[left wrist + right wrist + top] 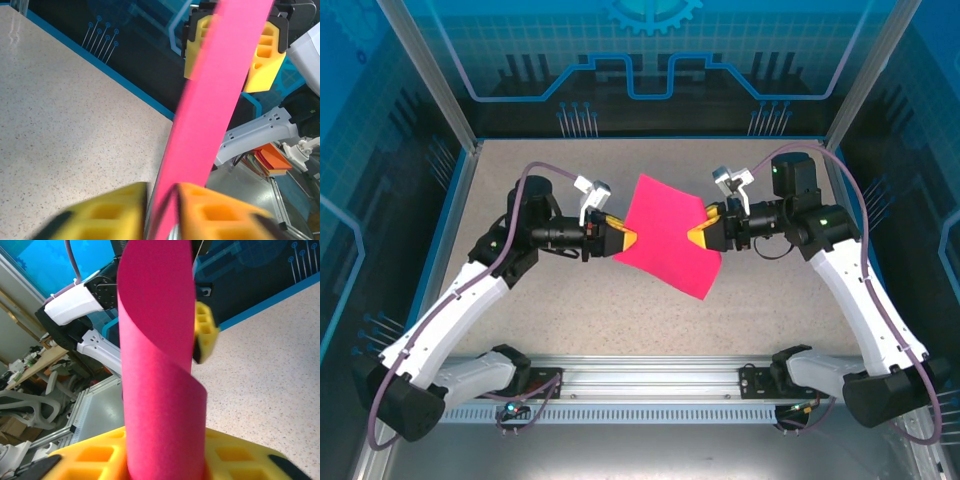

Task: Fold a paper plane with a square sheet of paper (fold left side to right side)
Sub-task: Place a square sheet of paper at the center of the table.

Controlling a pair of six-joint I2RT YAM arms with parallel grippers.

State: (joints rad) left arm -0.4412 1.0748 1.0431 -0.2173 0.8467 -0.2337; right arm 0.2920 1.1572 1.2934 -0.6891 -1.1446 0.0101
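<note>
While the square sheet of paper [670,240] is hanging above the table [570,310] between the two arms, the left gripper [625,238] is pinching its left edge with jaws nearly together. The right gripper [700,230] is meeting the opposite edge, so the left side is lying straight across from its target. Curling paper is hiding the right jaws' gap; they are perhaps gripping, though I cannot tell.
</note>
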